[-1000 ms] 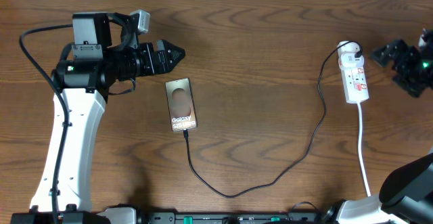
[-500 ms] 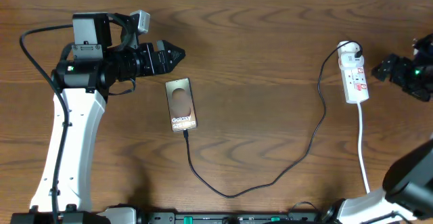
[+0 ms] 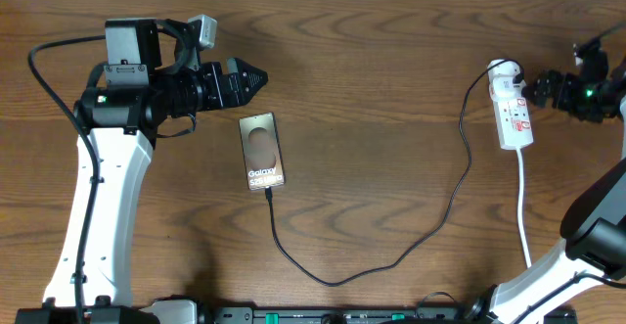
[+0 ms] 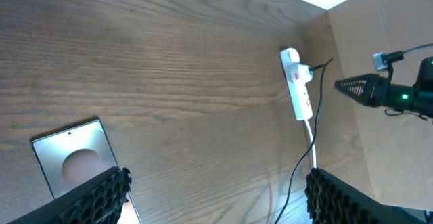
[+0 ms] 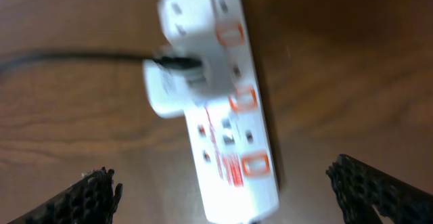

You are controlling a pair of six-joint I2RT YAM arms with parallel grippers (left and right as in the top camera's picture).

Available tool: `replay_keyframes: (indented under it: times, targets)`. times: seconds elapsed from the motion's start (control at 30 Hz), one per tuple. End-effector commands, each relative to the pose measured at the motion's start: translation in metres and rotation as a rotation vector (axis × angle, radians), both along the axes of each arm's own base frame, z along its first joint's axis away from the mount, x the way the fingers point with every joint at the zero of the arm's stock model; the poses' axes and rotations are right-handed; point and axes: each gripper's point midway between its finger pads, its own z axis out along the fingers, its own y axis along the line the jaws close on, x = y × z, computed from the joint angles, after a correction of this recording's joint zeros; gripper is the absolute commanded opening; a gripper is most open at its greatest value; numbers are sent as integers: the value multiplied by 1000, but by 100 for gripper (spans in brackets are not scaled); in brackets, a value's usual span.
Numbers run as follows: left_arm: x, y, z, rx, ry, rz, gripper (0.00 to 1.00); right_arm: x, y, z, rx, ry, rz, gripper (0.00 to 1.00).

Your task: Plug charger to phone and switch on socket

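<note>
The phone lies face up left of centre, and shows at the lower left of the left wrist view. The charger runs from the phone's lower edge, where its tip sits, in a loop up to the white plug head on the socket. My left gripper is open and empty, above and left of the phone. My right gripper is open and empty, just right of the socket's upper end. In the right wrist view the socket lies between my open fingers, blurred, with red switches.
The socket's white cord runs down to the table's front edge. The table's far edge is close behind the socket. The socket and my right gripper also show in the left wrist view.
My right gripper has moved lower, just right of the socket's upper end. The left arm, phone and charger have not moved.
</note>
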Motion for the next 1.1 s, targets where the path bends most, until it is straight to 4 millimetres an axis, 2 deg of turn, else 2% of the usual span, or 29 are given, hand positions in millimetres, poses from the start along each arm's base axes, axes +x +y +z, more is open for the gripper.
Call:
replay_keyframes:
  times: [0.0,0.47,0.9,1.07]
  targets:
    - [0,-1,7,8,-30,-16,85,13,17,0,28,-41,75,99]
    - [1,2,5,24,-26,-1,85,23,43,-52,77,43,133,99]
    - [1,2,4,24,-26,-1,85,29,44,-53,85,22,131,99]
    - [0,2,4,24,-25,-1,85,31,44,-53,116,31,68,99]
